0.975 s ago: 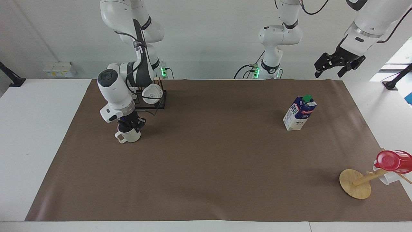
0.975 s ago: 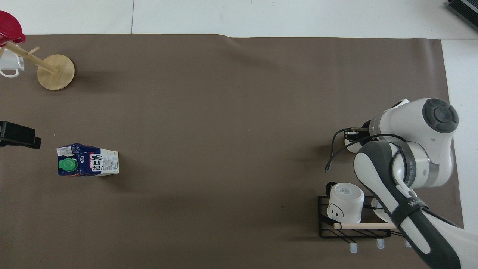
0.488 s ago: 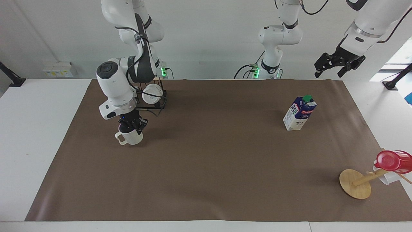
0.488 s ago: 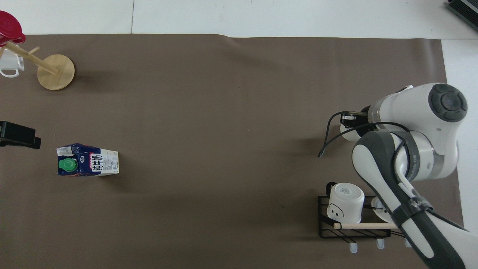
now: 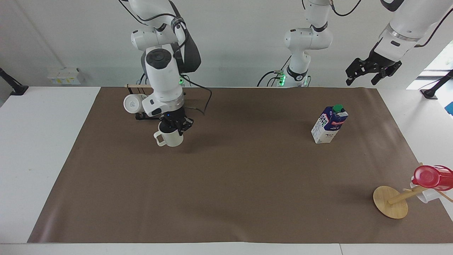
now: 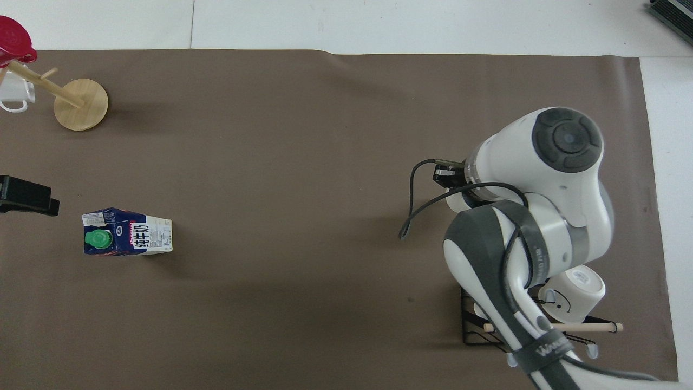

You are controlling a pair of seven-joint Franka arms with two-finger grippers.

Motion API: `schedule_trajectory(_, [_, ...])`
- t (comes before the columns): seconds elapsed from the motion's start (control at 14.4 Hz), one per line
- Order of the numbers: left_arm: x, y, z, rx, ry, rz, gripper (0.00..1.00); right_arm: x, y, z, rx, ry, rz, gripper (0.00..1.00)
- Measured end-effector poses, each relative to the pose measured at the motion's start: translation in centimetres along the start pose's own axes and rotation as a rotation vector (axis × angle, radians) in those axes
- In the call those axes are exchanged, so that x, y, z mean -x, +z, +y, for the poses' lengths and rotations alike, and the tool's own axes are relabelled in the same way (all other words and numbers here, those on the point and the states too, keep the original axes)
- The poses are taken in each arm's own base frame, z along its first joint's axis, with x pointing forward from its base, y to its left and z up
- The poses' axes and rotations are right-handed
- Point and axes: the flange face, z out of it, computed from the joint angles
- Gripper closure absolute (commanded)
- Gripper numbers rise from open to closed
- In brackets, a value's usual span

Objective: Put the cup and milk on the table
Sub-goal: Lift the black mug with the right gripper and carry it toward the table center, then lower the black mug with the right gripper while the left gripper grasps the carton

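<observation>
My right gripper (image 5: 176, 127) is shut on the rim of the cup (image 5: 170, 136), a cream-white mug whose loop handle points toward the right arm's end. The cup hangs upright low over the table's brown paper (image 5: 226, 184), beside the wire rack. From overhead, my right arm's wrist covers nearly all of the cup, leaving a white sliver (image 6: 456, 201). The milk (image 5: 330, 124), a blue-and-white carton with a green cap, stands upright on the paper toward the left arm's end (image 6: 127, 232). My left gripper (image 5: 361, 80) waits open, raised over the table's edge near the carton, and holds nothing (image 6: 32, 197).
A black wire rack (image 5: 141, 115) with a wooden rod carries a white mug (image 5: 131, 103) near the right arm's base. At the left arm's end, farthest from the robots, a wooden mug tree (image 5: 391, 202) carries a red cup (image 5: 430, 176) and a white mug (image 6: 13, 95).
My right arm has swung the cup along the paper toward the middle of the table and a little farther from the robots. The left arm and the milk have not moved.
</observation>
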Motion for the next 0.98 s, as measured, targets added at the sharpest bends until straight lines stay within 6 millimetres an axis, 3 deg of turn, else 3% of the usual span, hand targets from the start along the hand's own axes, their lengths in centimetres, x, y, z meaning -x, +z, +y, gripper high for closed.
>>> schedule_trajectory(0.21, [0.0, 0.0, 0.0, 0.000, 0.000, 0.000, 0.00, 4.4, 1.1, -5.8, 0.006, 0.005, -0.011, 1.00])
schedule_trajectory(0.42, [0.0, 0.0, 0.0, 0.000, 0.000, 0.000, 0.00, 7.2, 2.8, -10.4, -0.003, 0.033, -0.001, 1.00])
schedule_trajectory(0.63, [0.0, 0.3, 0.5, -0.001, 0.009, -0.002, 0.00, 9.9, 6.0, -14.2, -0.006, 0.043, 0.003, 1.00])
schedule_trajectory(0.77, [-0.1, 1.2, 0.8, -0.002, 0.015, 0.010, 0.00, 10.9, 7.9, -15.8, -0.005, 0.043, 0.005, 1.00])
schedule_trajectory(0.98, [0.2, 4.3, 0.7, 0.000, 0.014, 0.031, 0.00, 10.2, 8.3, -16.3, -0.024, 0.044, 0.030, 1.00])
